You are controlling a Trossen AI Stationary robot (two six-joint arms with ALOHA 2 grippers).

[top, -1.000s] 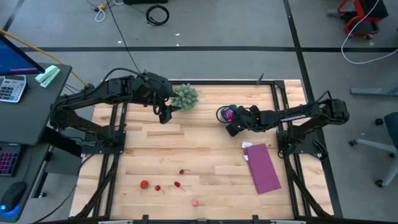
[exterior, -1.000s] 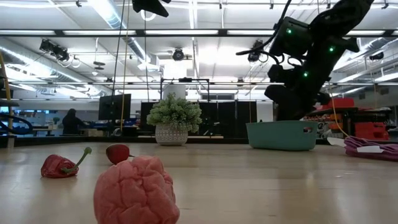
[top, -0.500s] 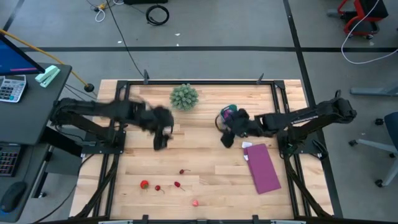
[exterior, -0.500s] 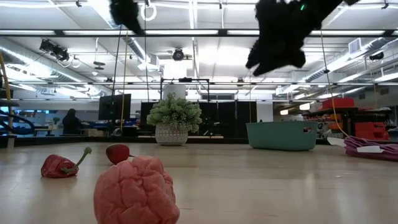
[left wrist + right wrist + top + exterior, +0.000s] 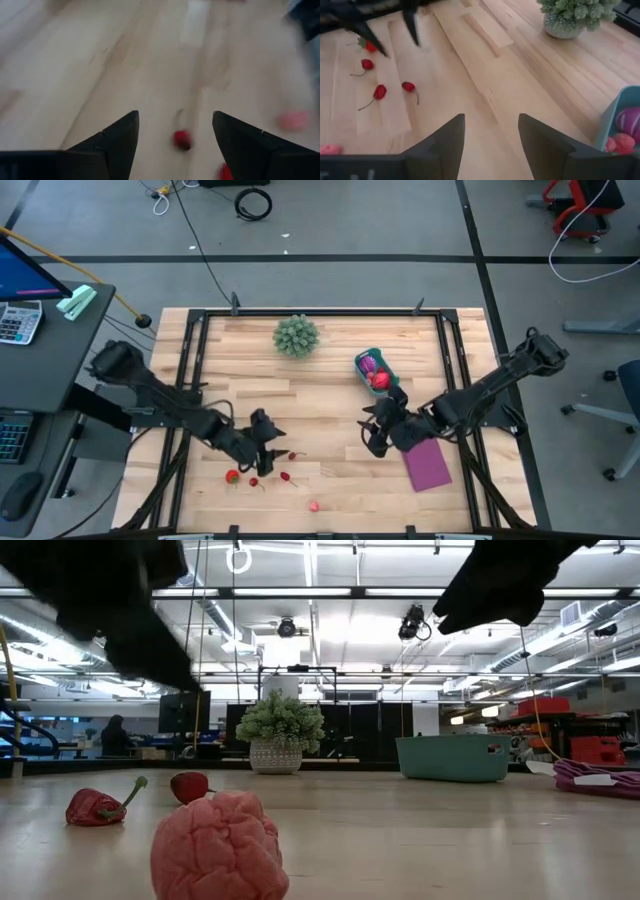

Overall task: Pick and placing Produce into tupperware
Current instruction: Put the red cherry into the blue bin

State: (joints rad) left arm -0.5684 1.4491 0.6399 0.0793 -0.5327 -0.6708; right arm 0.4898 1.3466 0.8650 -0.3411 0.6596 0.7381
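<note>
Wooden bench point(image 5: 320, 395) carries the teal tupperware point(image 5: 362, 361) near its far right part, already holding a striped ball and red pieces. Small red produce point(image 5: 233, 476) lies scattered by the near edge, left of middle. Directly above it hangs the left gripper point(image 5: 175, 131), fingers spread wide, plainly the nearer; one cherry point(image 5: 182, 139) sits between its tips. Right gripper point(image 5: 490, 131), open and empty, hovers mid-bench

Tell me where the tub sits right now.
In the high view the teal tub sits on the table's right half toward the far edge, right of the spiky plant, with a striped ball and red fruit inside.
</note>
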